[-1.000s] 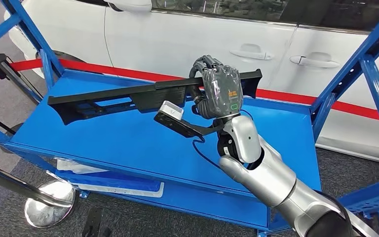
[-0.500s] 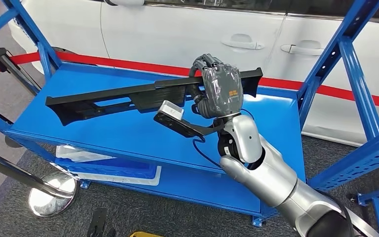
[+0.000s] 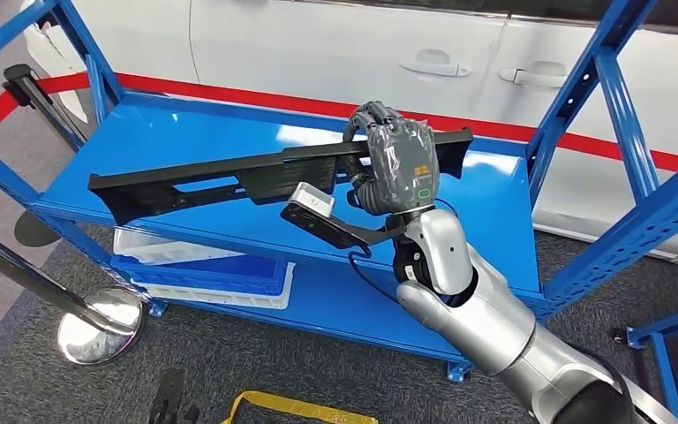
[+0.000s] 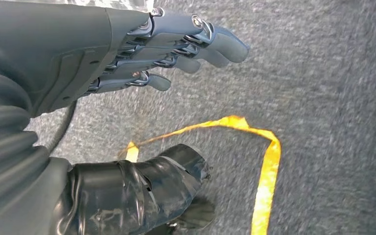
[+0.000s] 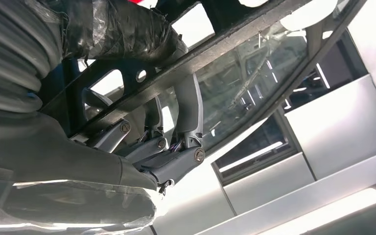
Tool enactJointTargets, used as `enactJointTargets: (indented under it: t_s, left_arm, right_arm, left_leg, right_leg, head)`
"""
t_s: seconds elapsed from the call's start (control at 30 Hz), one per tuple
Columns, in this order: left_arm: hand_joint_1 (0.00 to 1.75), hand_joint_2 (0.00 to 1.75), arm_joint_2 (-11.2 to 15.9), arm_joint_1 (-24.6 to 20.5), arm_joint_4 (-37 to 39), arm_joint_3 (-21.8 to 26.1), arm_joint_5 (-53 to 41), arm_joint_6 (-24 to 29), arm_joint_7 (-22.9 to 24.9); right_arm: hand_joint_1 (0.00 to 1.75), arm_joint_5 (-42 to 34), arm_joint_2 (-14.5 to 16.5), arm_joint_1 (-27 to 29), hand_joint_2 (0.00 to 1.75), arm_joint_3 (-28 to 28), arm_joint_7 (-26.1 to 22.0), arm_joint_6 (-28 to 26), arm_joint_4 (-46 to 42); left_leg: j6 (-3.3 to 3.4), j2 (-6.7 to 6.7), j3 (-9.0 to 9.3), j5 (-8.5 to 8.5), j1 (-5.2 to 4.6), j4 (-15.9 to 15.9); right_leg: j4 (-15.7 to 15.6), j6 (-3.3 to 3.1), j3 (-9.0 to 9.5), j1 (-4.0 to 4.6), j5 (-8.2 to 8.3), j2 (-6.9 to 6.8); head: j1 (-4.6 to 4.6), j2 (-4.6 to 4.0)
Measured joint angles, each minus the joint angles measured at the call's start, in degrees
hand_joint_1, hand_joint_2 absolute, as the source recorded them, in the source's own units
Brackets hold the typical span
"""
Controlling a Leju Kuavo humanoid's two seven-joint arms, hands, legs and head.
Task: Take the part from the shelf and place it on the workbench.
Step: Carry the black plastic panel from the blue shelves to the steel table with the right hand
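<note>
The part [image 3: 229, 181] is a long black plastic bar with cut-outs, held roughly level above the blue shelf deck [image 3: 185, 132]. My right hand [image 3: 399, 168] grips it near its right end, fingers wrapped over the top edge. In the right wrist view the dark fingers [image 5: 176, 166] curl around the part's black bar [image 5: 210, 54]. My left hand [image 4: 176, 44] hangs over grey carpet with its fingers straight and apart, holding nothing.
A white car [image 3: 318, 53] stands behind the shelf, past a red belt [image 3: 583, 146]. Blue uprights [image 3: 583, 97] frame the shelf on both sides. White and blue trays [image 3: 203, 274] lie on the lower deck. A chrome stanchion base [image 3: 97, 331] and yellow floor tape [image 3: 300, 408] are at the lower left.
The whole picture has shifted: the camera has pulled back from the shelf, showing more floor and the yellow tape. The part stays in my right hand at the same spot in view.
</note>
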Motion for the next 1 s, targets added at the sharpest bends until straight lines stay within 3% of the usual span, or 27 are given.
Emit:
enactJointTargets:
  t_s: [0.07,0.17,0.23,0.3,0.33,0.37,0.4,0.43,0.47,0.53,0.6,0.67,0.7,0.77,0.83,0.87,0.93,0.97,1.0]
  left_arm:
    - [0.00,1.75,0.0,0.0,0.0,0.0,0.0,0.0,0.0]
    - [0.00,1.75,0.0,0.1,0.0,0.0,0.0,0.1,0.1]
    - [0.00,1.75,-0.1,0.1,0.0,-0.1,0.0,0.1,0.1]
    - [0.00,1.75,-0.1,0.1,0.0,-0.1,0.0,0.2,0.1]
    - [0.00,1.75,-0.1,0.1,0.0,-0.1,0.1,0.3,0.1]
    - [0.00,1.75,-0.1,0.1,0.0,-0.1,0.1,0.3,0.1]
    - [0.00,1.75,-0.1,0.1,0.0,-0.2,0.0,0.4,0.1]
    - [0.00,1.75,-0.1,0.1,0.0,-0.2,0.0,0.5,0.1]
    - [0.00,1.75,-0.1,0.1,0.0,-0.2,0.0,0.5,0.1]
    - [0.00,1.75,-0.1,-0.1,0.0,-0.3,0.0,0.6,0.1]
    - [0.00,1.75,-0.1,-0.3,0.0,-0.4,0.1,0.6,0.1]
    - [0.00,1.75,0.1,-0.3,0.0,-0.5,0.1,0.7,0.1]
    - [0.00,1.75,0.1,-0.2,0.0,-0.6,0.1,0.7,0.1]
    - [0.00,1.75,0.1,-0.2,0.0,-0.7,0.3,0.5,-0.2]
    - [0.00,1.75,0.2,-0.1,0.0,-0.9,0.6,0.2,-0.4]
    - [0.00,1.75,0.2,-0.1,0.0,-0.9,0.7,0.1,-0.4]
    - [0.00,1.75,0.2,0.0,0.0,-0.9,0.9,0.0,-0.5]
    - [0.00,1.75,0.2,0.1,0.0,-0.9,0.9,-0.1,-0.5]
    - [0.00,1.75,0.2,0.2,0.0,-0.9,0.9,-0.1,-0.5]
  right_arm:
    - [1.75,-0.2,-0.1,0.0,1.75,0.0,0.1,-0.1,-0.2]
    - [1.75,-0.8,-0.3,0.0,1.75,-0.1,0.3,-0.2,-0.4]
    - [1.75,-1.5,-0.3,-0.2,1.75,-0.1,0.5,-0.3,-0.6]
    - [1.75,-2.4,-0.4,-0.2,1.75,-0.1,0.7,-0.3,-0.7]
    - [1.75,-2.9,-0.4,-0.2,1.75,-0.1,0.8,-0.3,-0.8]
    - [1.75,-3.3,-0.5,-0.2,1.75,-0.1,0.9,-0.3,-0.8]
    - [1.75,-3.7,-0.5,-0.2,1.75,-0.1,0.9,-0.3,-0.8]
    - [1.75,-4.0,-0.6,-0.2,1.75,-0.1,0.9,-0.3,-0.8]
    - [1.75,-4.1,-0.6,-0.2,1.75,-0.1,0.9,-0.3,-0.8]
    - [1.75,-4.4,-0.7,-0.2,1.75,-0.3,0.9,-0.3,-1.1]
    - [1.75,-4.9,-0.9,-0.2,1.75,-0.5,0.9,-0.4,-1.3]
    - [1.75,-5.6,-1.1,-0.2,1.75,-0.6,0.8,-0.4,-1.5]
    - [1.75,-5.9,-1.3,-0.2,1.75,-0.7,0.8,-0.4,-1.6]
    - [1.75,-6.4,-1.6,-0.1,1.75,-0.9,0.5,-0.5,-1.7]
    - [1.75,-6.7,-1.9,0.0,1.75,-1.0,0.3,-0.5,-1.8]
    - [1.75,-6.8,-2.1,0.2,1.75,-1.1,0.2,-0.5,-1.8]
    - [1.75,-7.0,-2.3,0.5,1.75,-1.1,0.1,-0.5,-1.8]
    - [1.75,-7.0,-2.4,0.6,1.75,-1.1,0.1,-0.5,-1.8]
    - [1.75,-7.0,-2.4,0.7,1.75,-1.1,0.1,-0.5,-1.8]
  left_leg:
    - [-0.74,-0.10,-1.37,0.39,0.05,1.4]
    - [-1.90,-0.23,-2.37,0.84,0.33,2.0]
    - [-2.38,-0.24,-3.73,-2.53,0.57,4.8]
    - [-2.63,-0.23,-5.53,-7.91,0.66,11.3]
    - [-2.68,-0.23,-6.14,-9.56,0.66,14.7]
    - [-2.65,-0.24,-6.26,-10.14,0.66,17.2]
    - [-2.53,-0.24,-5.56,-9.59,0.64,18.1]
    - [-2.29,-0.25,-3.85,-8.30,0.59,16.9]
    - [-1.97,-0.25,-1.21,-7.05,0.49,14.0]
    - [-1.32,-0.27,5.09,-6.98,0.05,5.7]
    - [-0.89,-0.33,8.05,-7.84,-0.54,0.8]
    - [-0.33,-0.26,7.92,-6.79,-0.74,-0.5]
    - [0.07,-0.16,7.84,-6.16,-0.69,-1.2]
    - [0.81,0.08,7.30,-4.70,-0.44,-2.0]
    - [1.13,0.11,6.13,-3.67,-0.46,-2.0]
    - [1.06,0.12,5.52,-3.26,-0.44,-1.9]
    - [0.76,0.12,4.22,-2.61,-0.30,-1.5]
    - [0.56,0.12,3.55,-2.44,-0.18,-1.0]
    - [0.26,0.04,2.77,-2.40,-0.09,-0.4]
  right_leg:
    - [-4.6,-0.41,2.74,0.18,-0.78,0.19]
    - [-5.1,-2.27,1.82,0.49,-0.20,0.28]
    - [-5.3,-3.34,0.63,0.50,1.10,0.11]
    - [-5.3,-3.82,-0.67,0.71,2.32,0.09]
    - [-5.3,-3.92,-1.42,0.87,2.90,0.07]
    - [-5.3,-3.96,-2.20,1.02,3.50,0.06]
    - [-5.3,-3.96,-3.02,1.16,4.11,0.04]
    - [-5.3,-3.94,-3.82,1.25,4.73,0.03]
    - [-5.3,-3.90,-4.54,1.30,5.34,0.05]
    - [-5.4,-3.60,-5.53,1.29,6.45,0.05]
    - [-5.8,-2.97,-5.75,1.05,7.55,-0.04]
    - [-6.5,-2.25,-5.77,0.79,8.39,-0.11]
    - [-6.3,-2.02,-5.98,0.74,7.90,-0.11]
    - [-2.7,-1.76,-7.18,0.76,3.77,-0.10]
    - [4.2,-1.46,-8.97,0.70,-1.01,-0.10]
    - [7.1,-1.26,-9.45,0.62,-1.63,-0.11]
    - [8.2,-0.88,-8.19,0.38,0.14,-0.13]
    - [5.6,-0.68,-5.99,0.21,1.49,-0.16]
    - [2.1,-0.53,-3.25,0.13,1.83,-0.07]
  head:
    - [0.05,0.00]
    - [0.16,0.00]
    - [-0.01,0.00]
    - [-0.20,0.00]
    - [-0.23,0.00]
    - [-0.21,0.00]
    - [-0.21,0.00]
    - [-0.21,0.00]
    - [-0.20,0.00]
    - [-0.16,0.00]
    - [-0.17,0.00]
    - [-0.27,0.00]
    - [-0.33,0.00]
    - [-0.18,0.00]
    - [-0.09,0.00]
    - [-0.10,0.00]
    - [-0.08,0.00]
    - [-0.08,0.00]
    - [-0.02,0.00]
